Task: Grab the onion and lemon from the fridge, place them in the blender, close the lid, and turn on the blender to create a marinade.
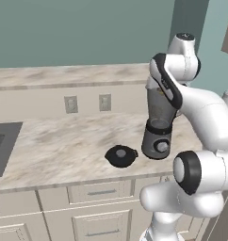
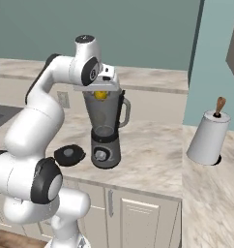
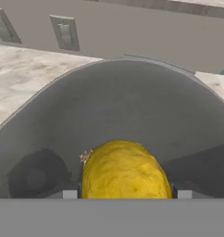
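Observation:
The blender [image 2: 105, 131] stands on the marble counter, its jar open at the top and its knob [image 2: 100, 155] facing front. My gripper [image 2: 100, 93] hangs in the jar's mouth, shut on the lemon [image 3: 125, 169], a bright yellow fruit held between the fingertips just above the grey inside wall of the jar [image 3: 123, 106]. In the left base view my forearm covers the top of the blender [image 1: 158, 127]. The black lid [image 1: 121, 156] lies flat on the counter just left of the blender base; it is also in the right base view, lid [image 2: 69, 154]. The fridge is out of view.
A white tapered container [image 2: 209, 137] with a wooden handle sticking out stands on the counter to the right. Two wall outlets [image 1: 71, 104] sit on the backsplash. A dark recessed panel [image 1: 3, 146] lies at the counter's left end. Cabinet drawers [image 1: 101, 192] run below the counter edge.

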Available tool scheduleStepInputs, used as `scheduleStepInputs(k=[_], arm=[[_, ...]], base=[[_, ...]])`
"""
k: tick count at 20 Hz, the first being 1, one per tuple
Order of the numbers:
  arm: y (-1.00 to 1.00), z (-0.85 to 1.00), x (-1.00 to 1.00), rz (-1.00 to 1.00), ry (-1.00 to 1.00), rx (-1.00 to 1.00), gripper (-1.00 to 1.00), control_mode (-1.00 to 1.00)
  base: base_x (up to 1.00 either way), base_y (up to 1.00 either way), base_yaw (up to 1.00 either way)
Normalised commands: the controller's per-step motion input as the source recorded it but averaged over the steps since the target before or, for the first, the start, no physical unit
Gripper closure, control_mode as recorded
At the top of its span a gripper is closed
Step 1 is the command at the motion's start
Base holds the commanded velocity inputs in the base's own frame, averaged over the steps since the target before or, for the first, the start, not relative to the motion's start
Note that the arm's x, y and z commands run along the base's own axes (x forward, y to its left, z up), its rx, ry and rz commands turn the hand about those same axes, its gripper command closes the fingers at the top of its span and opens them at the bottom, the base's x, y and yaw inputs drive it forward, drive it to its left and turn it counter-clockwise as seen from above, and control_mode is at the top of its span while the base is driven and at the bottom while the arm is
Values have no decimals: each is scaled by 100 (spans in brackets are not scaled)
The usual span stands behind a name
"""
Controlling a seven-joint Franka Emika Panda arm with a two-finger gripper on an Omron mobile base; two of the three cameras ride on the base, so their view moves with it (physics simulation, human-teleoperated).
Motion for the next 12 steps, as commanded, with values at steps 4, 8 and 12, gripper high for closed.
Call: scheduleStepInputs(k=[4,8,12], arm=[[-7,-23,32,0,0,-1,100,-100],[-3,1,24,0,0,0,-100,-100],[0,34,7,-1,0,0,-100,-100]], base=[[0,0,0],[0,0,0],[0,0,0]])
